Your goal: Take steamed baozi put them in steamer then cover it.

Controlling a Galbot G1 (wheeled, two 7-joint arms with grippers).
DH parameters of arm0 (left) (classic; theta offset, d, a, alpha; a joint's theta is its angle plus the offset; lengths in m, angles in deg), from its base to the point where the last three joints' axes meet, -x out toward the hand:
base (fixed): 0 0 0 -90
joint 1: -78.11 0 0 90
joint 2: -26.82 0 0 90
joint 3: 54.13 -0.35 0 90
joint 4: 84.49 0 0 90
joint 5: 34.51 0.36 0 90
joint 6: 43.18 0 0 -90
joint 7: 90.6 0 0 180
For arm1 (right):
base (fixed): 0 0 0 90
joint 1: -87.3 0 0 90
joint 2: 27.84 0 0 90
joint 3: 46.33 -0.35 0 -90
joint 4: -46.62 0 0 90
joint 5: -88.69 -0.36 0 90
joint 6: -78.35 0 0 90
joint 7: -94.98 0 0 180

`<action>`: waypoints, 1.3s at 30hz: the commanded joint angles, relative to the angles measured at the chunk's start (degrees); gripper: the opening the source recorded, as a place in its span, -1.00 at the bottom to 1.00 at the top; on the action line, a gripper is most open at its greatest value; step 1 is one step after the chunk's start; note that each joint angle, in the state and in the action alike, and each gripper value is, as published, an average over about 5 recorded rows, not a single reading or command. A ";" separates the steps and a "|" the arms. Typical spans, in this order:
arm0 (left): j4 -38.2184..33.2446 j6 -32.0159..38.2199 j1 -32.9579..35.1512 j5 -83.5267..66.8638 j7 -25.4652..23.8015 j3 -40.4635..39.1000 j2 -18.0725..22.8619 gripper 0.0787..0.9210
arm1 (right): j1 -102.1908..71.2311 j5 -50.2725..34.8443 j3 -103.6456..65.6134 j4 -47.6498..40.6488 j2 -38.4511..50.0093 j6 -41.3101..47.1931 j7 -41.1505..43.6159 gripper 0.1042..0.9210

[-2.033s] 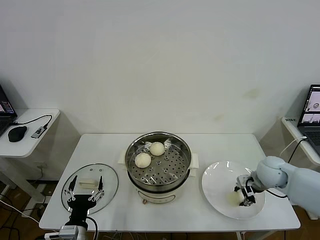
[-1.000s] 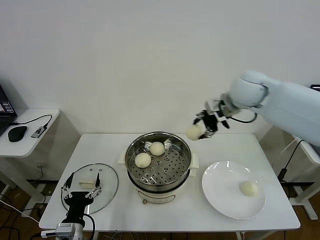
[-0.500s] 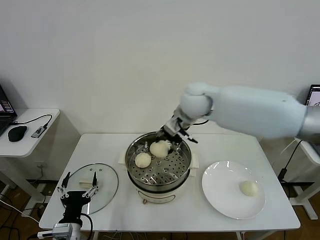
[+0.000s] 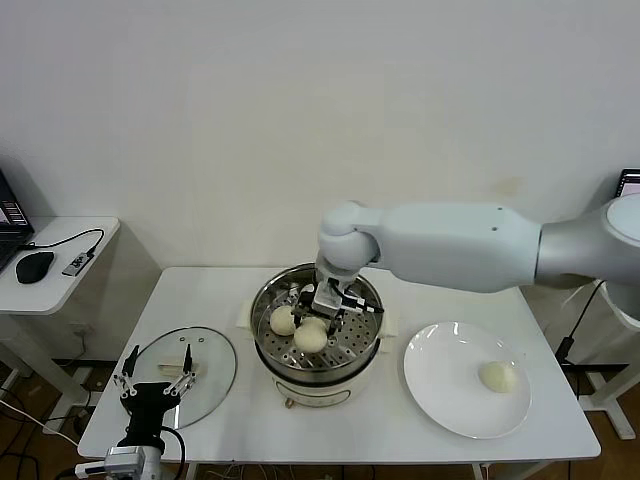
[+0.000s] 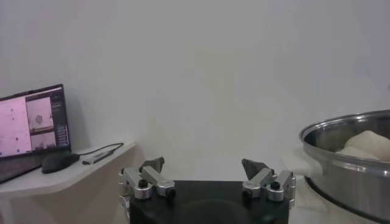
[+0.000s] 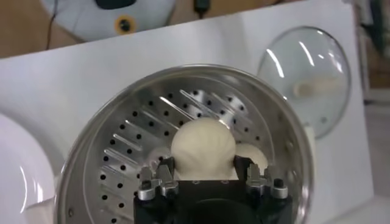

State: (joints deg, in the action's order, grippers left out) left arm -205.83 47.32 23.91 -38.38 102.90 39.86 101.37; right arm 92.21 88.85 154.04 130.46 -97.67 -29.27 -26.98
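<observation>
My right gripper (image 4: pixel 318 312) reaches down into the steamer (image 4: pixel 262 345), a shiny steel pot with a perforated tray on a cream base. It is shut on a cream-white baozi (image 4: pixel 310 338) just above the front of the tray. In the right wrist view the baozi (image 6: pixel 203 146) sits between the fingers of the right gripper (image 6: pixel 204 163). A second baozi (image 4: pixel 283 320) lies on the tray to its left, and another (image 6: pixel 255 155) shows partly behind the held one. One baozi (image 4: pixel 497 376) lies on the white plate (image 4: pixel 440 400). The glass cover (image 4: pixel 215 372) lies left of the steamer. My left gripper (image 4: pixel 155 385) is open at the cover's near edge.
A side table (image 4: pixel 60 250) with a mouse (image 4: pixel 35 266) and cable stands at far left. The left wrist view shows my open left gripper (image 5: pixel 203 165), the steamer wall (image 5: pixel 347 176) and a laptop (image 5: pixel 30 125). The plate is right of the steamer.
My right gripper took a baozi off the plate, carried it up and left over the steamer, and has come down over the front of the tray. The left gripper has barely moved.
</observation>
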 commanded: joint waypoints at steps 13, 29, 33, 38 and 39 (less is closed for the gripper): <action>0.35 0.01 -0.42 0.15 0.08 -0.43 0.23 0.77 | -0.08 3.56 -0.38 0.79 -0.01 -5.04 -1.82 0.55; -0.02 0.02 -0.86 -0.07 -0.02 -0.53 -1.55 0.77 | 13.05 -19.00 2.71 16.66 26.12 40.60 -0.37 0.76; 0.22 0.14 -0.92 -0.03 -0.09 -1.05 -1.82 0.77 | 13.05 -20.76 4.77 20.70 34.16 48.08 -1.25 0.76; 0.53 0.42 -0.79 0.05 -0.16 -1.44 -2.06 0.77 | 7.57 -17.47 3.51 21.43 43.41 50.64 -1.86 0.76; 0.57 0.46 -0.75 0.07 -0.18 -1.48 -2.13 0.77 | 6.11 -16.17 3.00 20.97 44.65 50.16 -1.71 0.76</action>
State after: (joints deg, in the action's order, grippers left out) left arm -205.42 47.64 23.08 -38.39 102.80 38.63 99.49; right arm 101.67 74.87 156.70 145.79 -71.23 5.32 -28.15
